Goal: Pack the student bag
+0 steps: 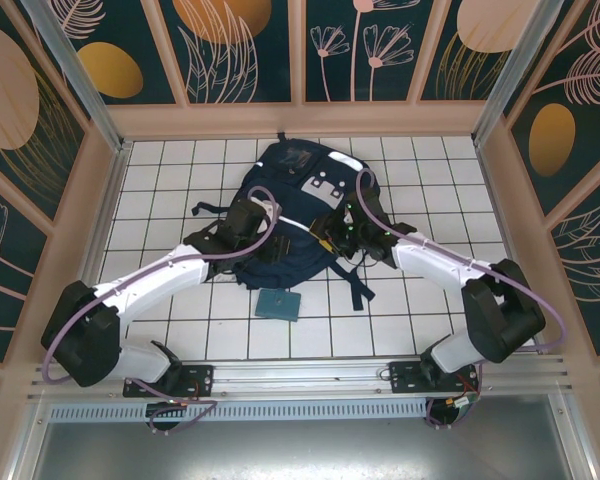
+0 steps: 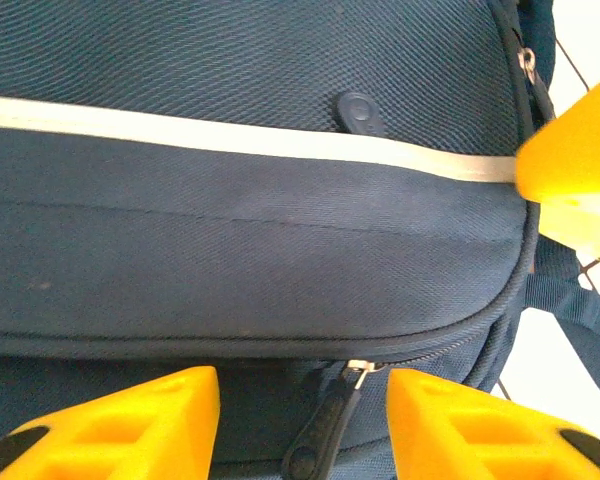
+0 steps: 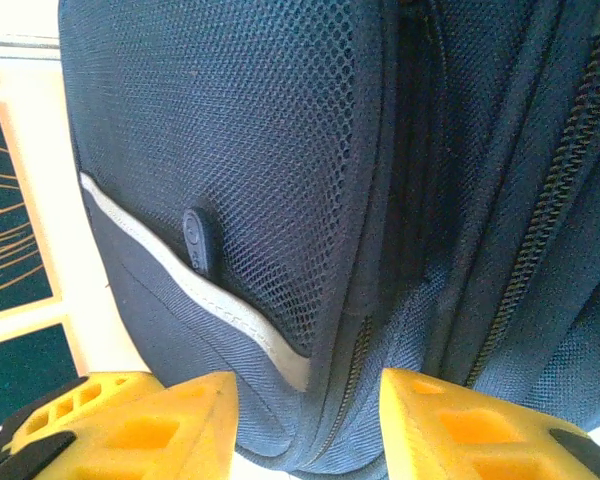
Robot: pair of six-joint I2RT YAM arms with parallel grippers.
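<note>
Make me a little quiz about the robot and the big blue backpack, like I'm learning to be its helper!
1. True or false: the student bag stands upright on the tiled table.
2. What sits between the fingers of the left end effector? A. zipper pull B. pencil C. water bottle
3. What colour is the stripe across the bag?

Key: 1 false, it lies flat. 2 A. 3 white.
</note>
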